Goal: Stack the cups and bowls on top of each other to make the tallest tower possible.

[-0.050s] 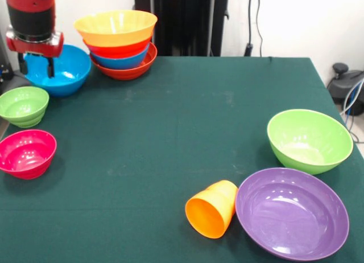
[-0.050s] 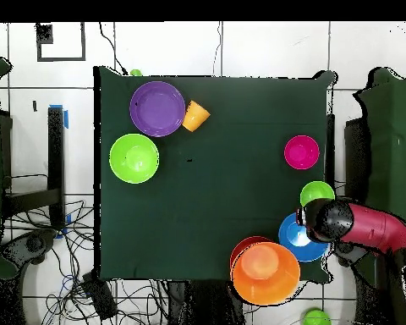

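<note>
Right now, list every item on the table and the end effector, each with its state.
tower: four bowls nested, upright, orange on top.
blue bowl: upright, empty, under the end effector.
end effector: fingers apart over the blue bowl's rim, holding nothing.
small green bowl: upright, empty.
magenta bowl: upright, empty.
large green bowl: upright, empty.
purple bowl: upright, empty.
orange cup: tipped on its side, beside the purple bowl.

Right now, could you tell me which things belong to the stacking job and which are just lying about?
Job: tower, blue bowl, small green bowl, magenta bowl, large green bowl, purple bowl, tipped orange cup.
Lying about: floor cables, blue tape.
</note>
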